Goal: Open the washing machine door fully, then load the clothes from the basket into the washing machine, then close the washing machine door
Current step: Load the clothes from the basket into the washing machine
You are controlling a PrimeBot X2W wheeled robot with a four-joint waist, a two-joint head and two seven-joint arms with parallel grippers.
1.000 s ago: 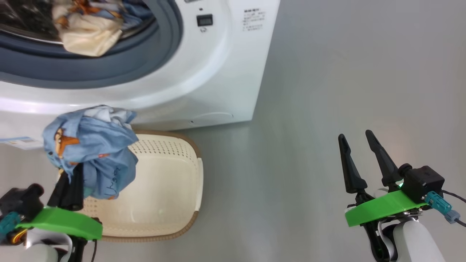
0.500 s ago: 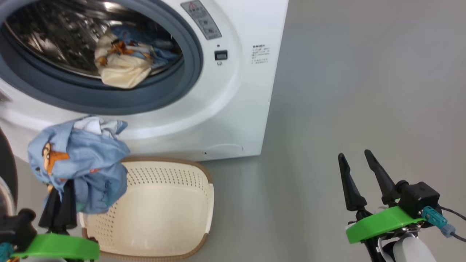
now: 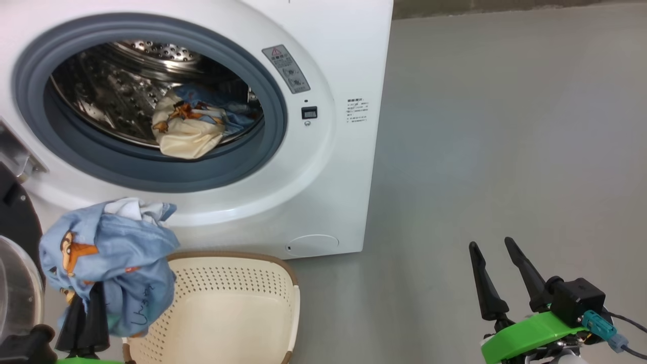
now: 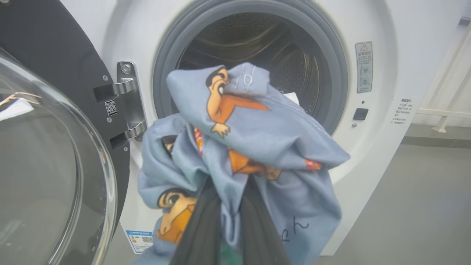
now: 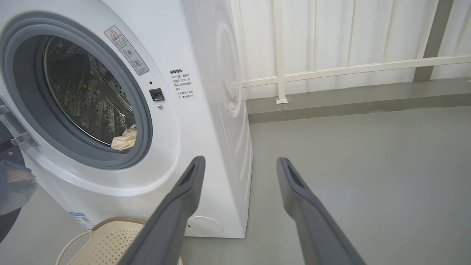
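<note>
mid-loading, my left gripper (image 4: pixel 229 191) is clenched on the blue clothes (image 3: pixel 119 253) hanging over the left edge of the basket (image 3: pixel 294 298), below the open mouth of the washing machine (image 3: pixel 333 202), so next i must raise them forward into the drum (image 3: pixel 116 96) and let go; my right gripper (image 3: pixel 498 247) idles, spread and empty.

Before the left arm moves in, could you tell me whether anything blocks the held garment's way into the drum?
Nothing visible does. The door is swung aside to the left, the drum stands open, and the blue garment in the left gripper hangs in front of it, below its rim.
</note>
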